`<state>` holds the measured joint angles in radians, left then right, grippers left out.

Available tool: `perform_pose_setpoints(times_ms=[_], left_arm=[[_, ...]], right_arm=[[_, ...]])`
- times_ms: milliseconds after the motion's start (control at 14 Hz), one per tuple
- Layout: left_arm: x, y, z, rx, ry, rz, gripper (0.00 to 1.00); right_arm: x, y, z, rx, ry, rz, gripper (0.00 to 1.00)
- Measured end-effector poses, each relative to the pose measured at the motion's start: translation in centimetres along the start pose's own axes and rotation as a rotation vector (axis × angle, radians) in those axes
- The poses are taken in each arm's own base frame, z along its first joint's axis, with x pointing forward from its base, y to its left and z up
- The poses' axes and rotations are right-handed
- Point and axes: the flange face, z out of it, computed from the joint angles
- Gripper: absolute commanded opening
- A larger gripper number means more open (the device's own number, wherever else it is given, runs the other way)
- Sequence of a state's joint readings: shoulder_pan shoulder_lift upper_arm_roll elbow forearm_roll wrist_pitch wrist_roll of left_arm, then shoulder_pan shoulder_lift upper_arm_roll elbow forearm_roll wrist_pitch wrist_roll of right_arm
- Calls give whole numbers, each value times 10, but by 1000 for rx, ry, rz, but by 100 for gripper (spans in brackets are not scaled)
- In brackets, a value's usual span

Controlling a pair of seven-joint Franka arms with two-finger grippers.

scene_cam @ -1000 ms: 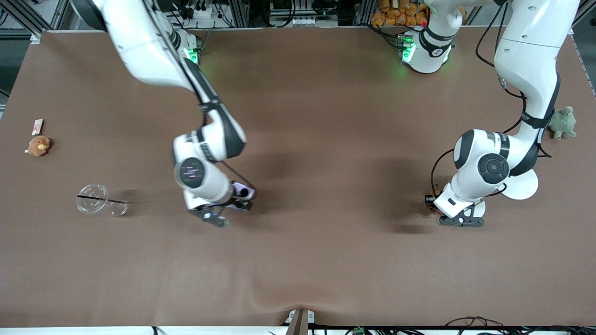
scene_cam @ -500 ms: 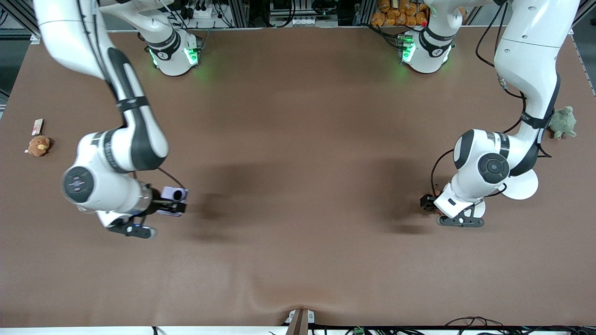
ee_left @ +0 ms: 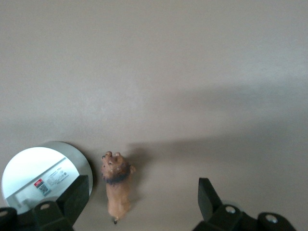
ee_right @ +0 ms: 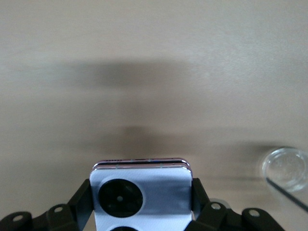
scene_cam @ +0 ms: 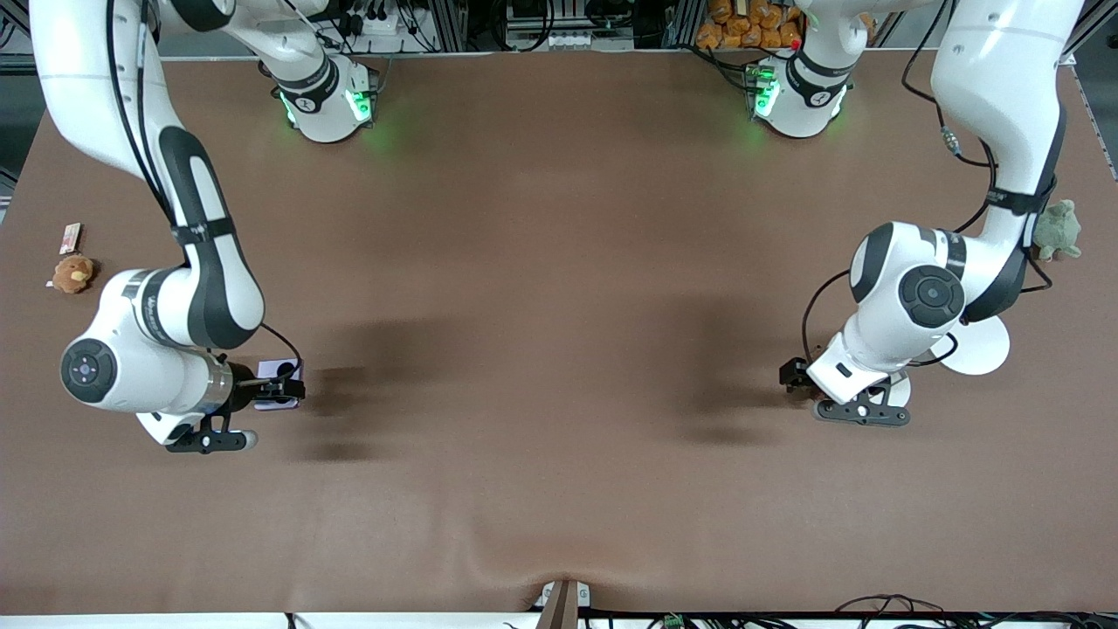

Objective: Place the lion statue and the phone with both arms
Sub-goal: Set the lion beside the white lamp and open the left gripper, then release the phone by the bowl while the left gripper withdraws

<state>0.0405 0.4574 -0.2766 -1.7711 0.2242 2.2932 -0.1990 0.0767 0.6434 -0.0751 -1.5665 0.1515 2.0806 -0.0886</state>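
Observation:
The lion statue (ee_left: 117,188), a small orange-brown figurine, lies on the brown table below the open fingers of my left gripper (ee_left: 144,187), closer to one finger (ee_left: 76,195). In the front view my left gripper (scene_cam: 797,376) is well above the table at the left arm's end, and the hand hides the lion. My right gripper (scene_cam: 284,390) is shut on the pale-lavender phone (scene_cam: 276,385) and holds it over the table at the right arm's end. The right wrist view shows the phone (ee_right: 159,192) clamped between both fingers, with a black camera circle facing up.
A white round disc (ee_left: 36,173) lies beside the lion; it also shows in the front view (scene_cam: 976,346). A green plush (scene_cam: 1057,229) and a brown plush (scene_cam: 72,273) with a small card (scene_cam: 70,236) lie at the table's ends. A clear glass cup (ee_right: 286,168) stands near the phone.
My right arm has swung from the middle of the table toward its own end, carrying the phone. My left gripper has risen and opened fully.

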Motion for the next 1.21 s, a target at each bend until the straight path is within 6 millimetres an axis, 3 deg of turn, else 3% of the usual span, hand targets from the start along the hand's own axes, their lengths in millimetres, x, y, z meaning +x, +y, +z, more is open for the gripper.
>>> perform_pose_setpoints(times_ms=[286, 357, 429, 500, 714, 857, 1000, 1214], left_arm=[[13, 18, -80, 19, -18, 20, 100], [14, 22, -100, 24, -25, 23, 100], [14, 24, -121, 32, -35, 24, 100], [13, 23, -144, 42, -45, 19, 100], [8, 9, -208, 66, -20, -12, 100], [0, -12, -239, 55, -10, -59, 100], [-7, -33, -261, 19, -2, -107, 100], [-17, -40, -286, 14, 15, -122, 100]], right_arm=[[6, 44, 40, -6, 7, -23, 48], [6, 53, 47, -7, 7, -19, 52], [6, 60, 51, -7, 8, -14, 68], [6, 64, 55, -7, 8, -9, 100], [6, 66, 57, -7, 9, -7, 100], [6, 64, 56, -6, 11, -9, 100], [7, 64, 54, -6, 15, -10, 100], [12, 61, 33, -7, 47, -17, 100]])
